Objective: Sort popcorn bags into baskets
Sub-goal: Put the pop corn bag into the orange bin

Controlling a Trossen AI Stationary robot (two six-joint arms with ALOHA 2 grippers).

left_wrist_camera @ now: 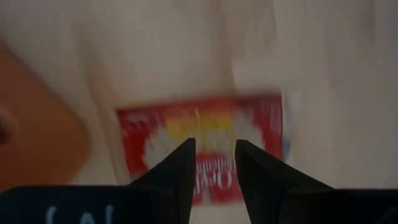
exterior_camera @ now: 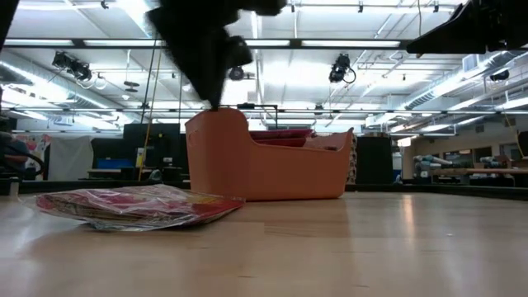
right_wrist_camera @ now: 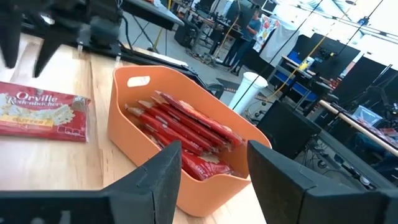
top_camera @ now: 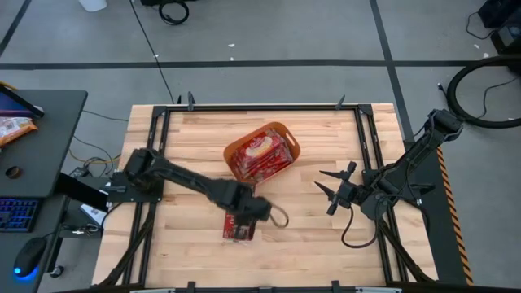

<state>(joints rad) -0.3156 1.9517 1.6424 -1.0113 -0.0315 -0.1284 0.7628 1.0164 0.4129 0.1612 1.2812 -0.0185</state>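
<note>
One red popcorn bag (top_camera: 236, 230) lies flat on the wood near the table's near edge, also seen in the low view (exterior_camera: 132, 206) and the left wrist view (left_wrist_camera: 261, 121). My left gripper (left_wrist_camera: 213, 146) hovers open above it, fingers pointing down and well clear of it. The orange basket (top_camera: 278, 125) stands mid-table, toward the far side, with several red popcorn bags (right_wrist_camera: 186, 130) stacked inside. My right gripper (right_wrist_camera: 211, 162) waits open over the table's right part (top_camera: 330, 191), facing the basket (right_wrist_camera: 124, 118).
A grey cable loop (top_camera: 279, 216) hangs beside my left wrist. A black frame (top_camera: 260, 107) runs along the table's edges. On the desk left of the table lies an orange and white snack bag (top_camera: 12, 126). Bare wood lies between the basket and the right arm.
</note>
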